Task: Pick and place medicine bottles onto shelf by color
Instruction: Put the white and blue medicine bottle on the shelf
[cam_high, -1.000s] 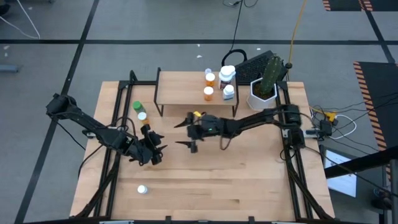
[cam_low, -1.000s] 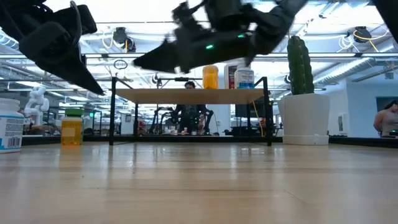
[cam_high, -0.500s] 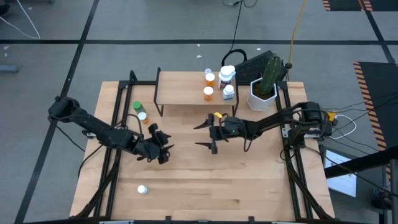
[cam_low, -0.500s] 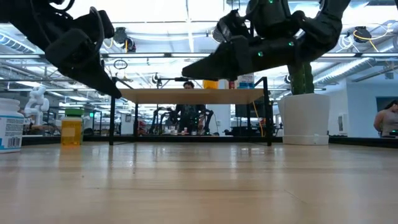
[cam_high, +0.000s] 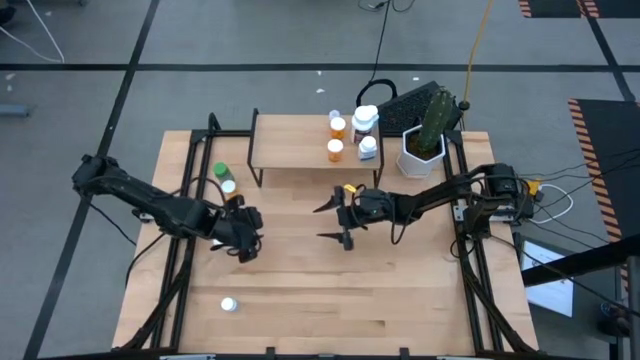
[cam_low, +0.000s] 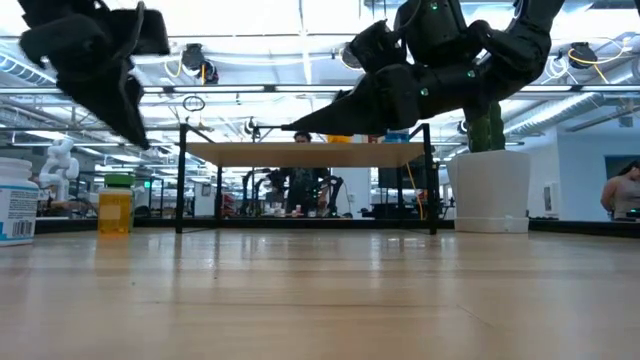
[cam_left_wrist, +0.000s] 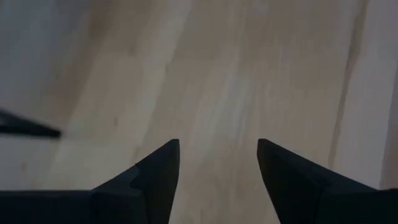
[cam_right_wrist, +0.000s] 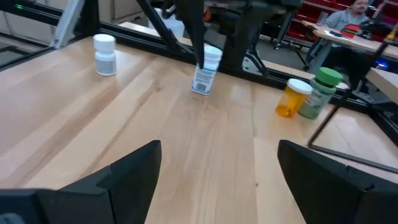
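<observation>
Shelf (cam_high: 300, 146) is my landmark: it has at least five bottles bunched at its cactus-side end, two orange (cam_high: 338, 127) and two white (cam_high: 366, 119) among them. Off its other end, on the tabletop, a green bottle (cam_high: 221, 172) and an orange one (cam_high: 229, 187) stand touching, and another white one (cam_high: 229, 304) sits well out toward the table's front edge. Right gripper (cam_high: 335, 220) hangs just in front of the shelf, fingers spread, empty. Left gripper (cam_high: 243, 232) hovers near the green/orange pair, fingers apart too. My guess: grabbing one of that pair is next. I'd come down over just one cap, because they're touching and closing crooked could knock the neighbour over.
</observation>
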